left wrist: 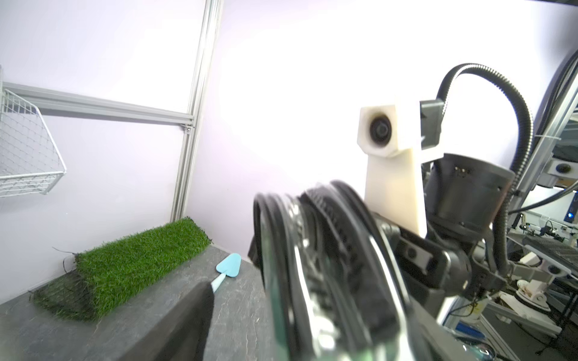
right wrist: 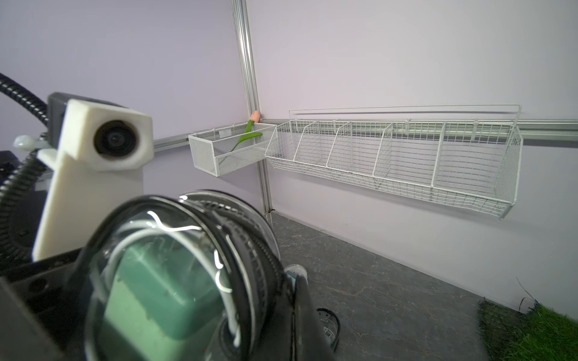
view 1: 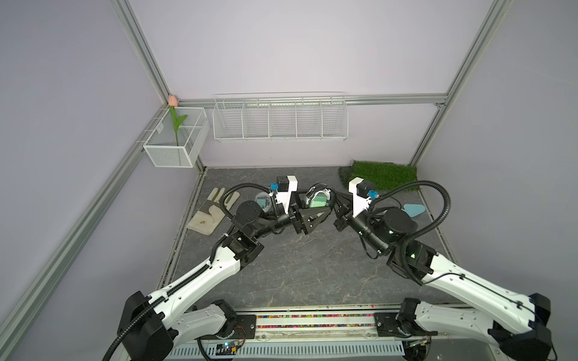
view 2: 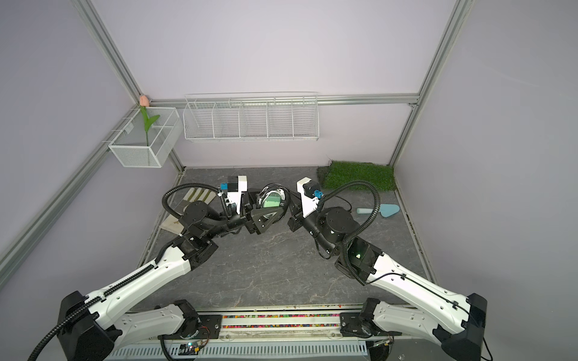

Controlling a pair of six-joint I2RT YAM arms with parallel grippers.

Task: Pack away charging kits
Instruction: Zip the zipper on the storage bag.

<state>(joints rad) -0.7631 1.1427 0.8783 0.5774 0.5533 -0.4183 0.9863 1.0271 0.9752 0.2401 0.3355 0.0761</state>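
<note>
A round clear case with a black rim (view 1: 316,197) (view 2: 271,200) hangs above the table's middle, between both grippers. Inside it are a green charger block (right wrist: 162,293) (view 1: 317,203) and a white cable (right wrist: 219,275). My right gripper (view 1: 335,203) (right wrist: 291,303) is shut on the case's zippered rim. My left gripper (view 1: 305,215) (left wrist: 281,328) is open around the case's other side. In the left wrist view, table shows between its one visible finger (left wrist: 197,318) and the case (left wrist: 328,265). A white-rimmed case (view 1: 263,201) holding a teal block lies on the table behind the left wrist.
A black-rimmed case (right wrist: 328,325) lies on the table under the right gripper. A glove (view 1: 212,212) lies at the left, a light-blue trowel (view 1: 414,210) at the right and a grass mat (view 1: 383,175) at the back right. A wire basket (view 1: 280,120) and a mesh box (view 1: 175,147) with a tulip hang on the walls.
</note>
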